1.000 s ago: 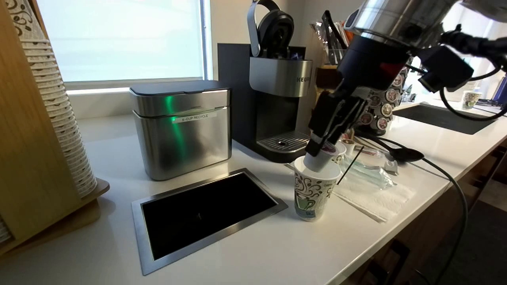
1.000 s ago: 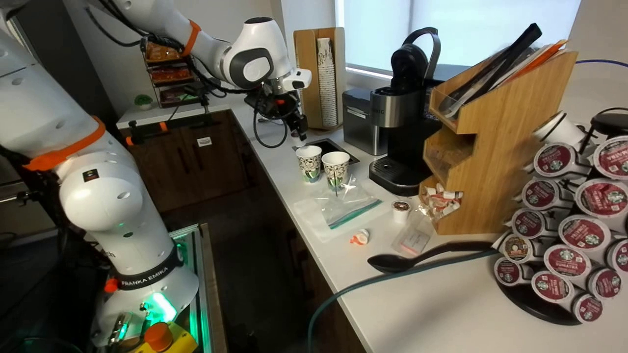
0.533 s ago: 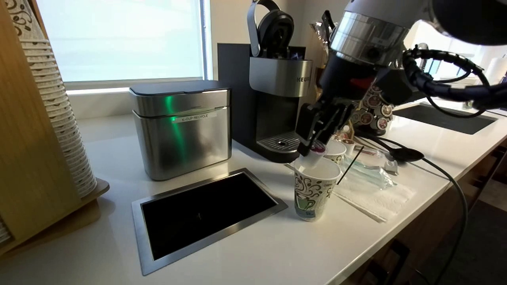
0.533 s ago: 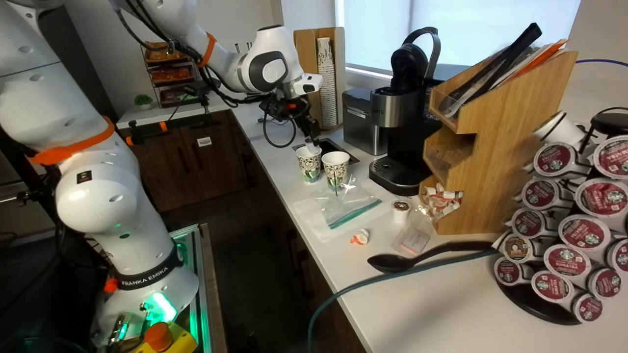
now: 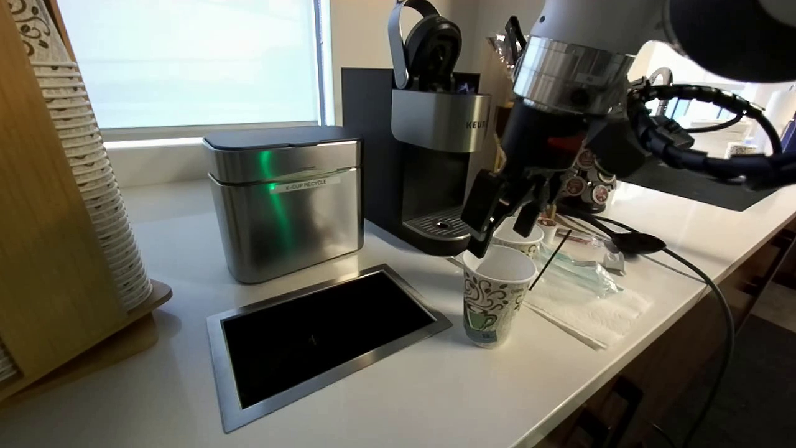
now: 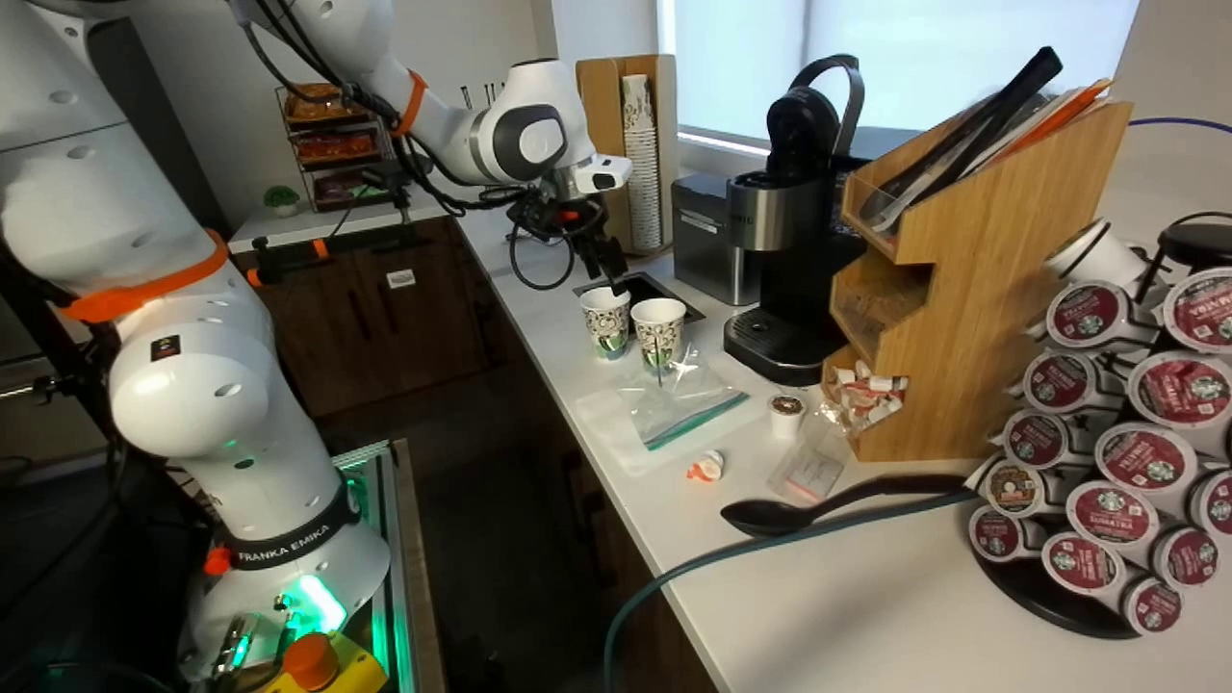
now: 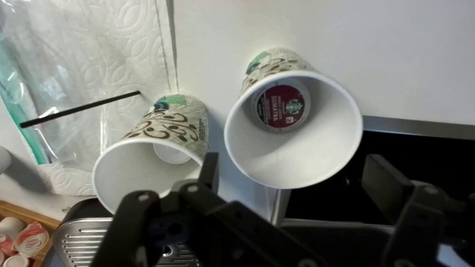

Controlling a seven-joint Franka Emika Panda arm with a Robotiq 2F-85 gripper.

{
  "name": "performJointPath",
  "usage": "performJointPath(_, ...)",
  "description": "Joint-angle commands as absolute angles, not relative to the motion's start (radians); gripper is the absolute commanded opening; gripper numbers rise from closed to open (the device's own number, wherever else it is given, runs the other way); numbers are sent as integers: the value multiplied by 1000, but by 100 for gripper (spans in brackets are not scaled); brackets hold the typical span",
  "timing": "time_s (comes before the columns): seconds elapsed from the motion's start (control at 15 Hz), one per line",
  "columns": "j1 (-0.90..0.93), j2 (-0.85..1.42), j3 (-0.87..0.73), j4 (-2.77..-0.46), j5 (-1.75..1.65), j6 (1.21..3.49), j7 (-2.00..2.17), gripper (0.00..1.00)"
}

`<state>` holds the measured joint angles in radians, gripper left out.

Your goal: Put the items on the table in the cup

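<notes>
A pod with a dark red lid (image 7: 282,105) lies lid up at the bottom of the white patterned paper cup (image 7: 319,148). That cup stands on the white countertop (image 5: 435,392), beside the metal-framed dark panel (image 5: 329,336). My gripper (image 7: 295,167) is open and empty over this cup's rim, its fingers wide apart. It also shows at the cup in an exterior view (image 5: 502,235). A second cup (image 6: 659,318) stands beside it, with a pale round shape inside that I cannot identify. A brown-lidded pod (image 6: 786,414) and an orange-and-white piece (image 6: 707,466) lie on the countertop.
A coffee maker (image 6: 780,212) and a steel bin (image 5: 292,218) stand along the back. A clear bag (image 6: 674,409) with a dark stirrer lies by the cups. A black spoon (image 6: 770,517), a green hose (image 6: 693,568) and a pod rack (image 6: 1114,512) stand farther off.
My gripper has moved only slightly, still over the cup by the panel. Its fingers have opened, and the red-lidded pod that was between them is now inside that cup.
</notes>
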<state>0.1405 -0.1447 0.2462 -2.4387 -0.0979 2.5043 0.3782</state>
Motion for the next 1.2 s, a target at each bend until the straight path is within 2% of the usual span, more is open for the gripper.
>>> performJointPath(0.0, 103, -277, 223, -2472, -166, 2420, 444, 100)
performJointPath(0.47, -180, -348, 85, -2577, -374, 2404, 505, 100)
performJointPath(0.53, -121, -343, 98, -2537, -306, 2395, 453, 100)
performJointPath(0.73, -183, -337, 66, -2562, -349, 2396, 456, 100)
performJointPath(1.13, -213, -221, 69, -2518, -343, 2240, 668, 100)
